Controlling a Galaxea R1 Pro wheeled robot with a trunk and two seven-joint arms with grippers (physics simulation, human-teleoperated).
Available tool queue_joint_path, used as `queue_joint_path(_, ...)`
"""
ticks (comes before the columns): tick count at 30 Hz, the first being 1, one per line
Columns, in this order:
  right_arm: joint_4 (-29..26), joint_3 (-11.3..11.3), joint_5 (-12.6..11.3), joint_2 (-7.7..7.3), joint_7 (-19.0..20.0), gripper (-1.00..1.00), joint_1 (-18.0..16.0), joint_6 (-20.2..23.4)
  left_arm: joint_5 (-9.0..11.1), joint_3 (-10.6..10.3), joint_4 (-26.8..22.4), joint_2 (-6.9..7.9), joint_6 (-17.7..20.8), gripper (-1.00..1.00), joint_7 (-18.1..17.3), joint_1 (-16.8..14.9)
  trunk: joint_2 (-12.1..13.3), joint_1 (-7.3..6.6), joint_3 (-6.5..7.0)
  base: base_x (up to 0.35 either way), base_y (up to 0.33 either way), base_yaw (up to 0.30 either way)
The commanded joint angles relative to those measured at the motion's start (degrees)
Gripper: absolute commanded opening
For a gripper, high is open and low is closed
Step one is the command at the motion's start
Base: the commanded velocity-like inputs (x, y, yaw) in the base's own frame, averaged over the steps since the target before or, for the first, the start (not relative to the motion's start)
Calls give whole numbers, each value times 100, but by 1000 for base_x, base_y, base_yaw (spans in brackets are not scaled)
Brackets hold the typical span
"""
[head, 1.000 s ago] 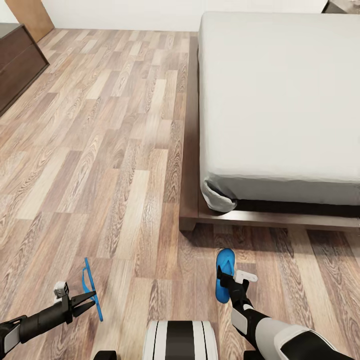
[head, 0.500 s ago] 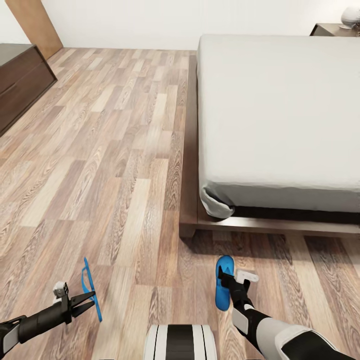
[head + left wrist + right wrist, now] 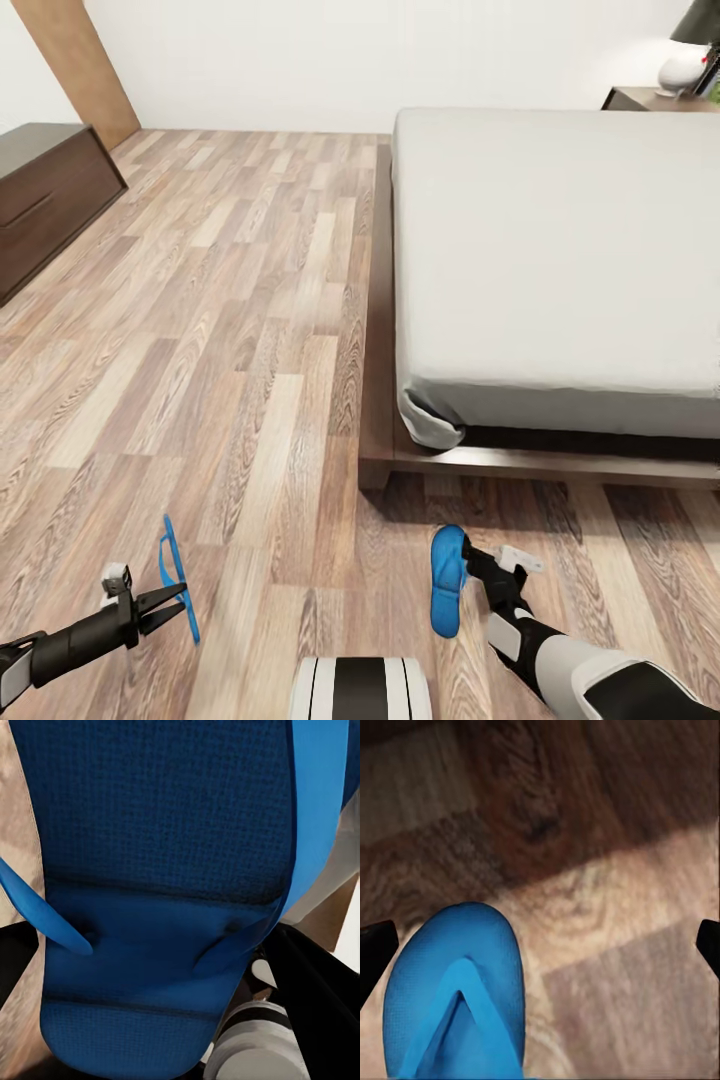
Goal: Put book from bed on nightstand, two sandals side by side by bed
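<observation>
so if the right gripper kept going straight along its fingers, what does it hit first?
Probably bare light wood-plank floor. The right gripper stands open, pointing down past the toe of the flat bright blue sandal; the low dark-framed bed lies further ahead, depth unclear.

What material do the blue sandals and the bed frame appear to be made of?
The sandals look like matte foam or rubber: the sole shows a fine woven-like grain and no shine, though the render leaves it open. The bed frame looks like dark brown wood with a smooth, slightly satin finish.
</observation>
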Motion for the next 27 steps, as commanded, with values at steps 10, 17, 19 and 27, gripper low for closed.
queue_joint_path(10, 30, 62, -1003, -475, 965, 100, -7, 934, -46, 33, 0, 4, 23, -100, -17, -2, 12, -27, 219, 0, 0, 0)
queue_joint_path(17, 53, 77, -1523, -835, 1322, 100, -7, 1551, -46, 33, 6, 4, 1, -100, -17, -2, 21, -45, 374, 0, 0, 0)
queue_joint_path(19, 54, 72, -1564, -911, 1387, 100, -7, 1786, -46, 33, 6, 4, -6, -100, -16, -2, 24, -50, 418, 0, 0, 0)
queue_joint_path(27, 56, 62, -1675, -1308, 1946, 100, -7, 2982, -48, 33, 3, 1, -16, -100, 54, -2, 35, -70, 595, 0, 0, 0)
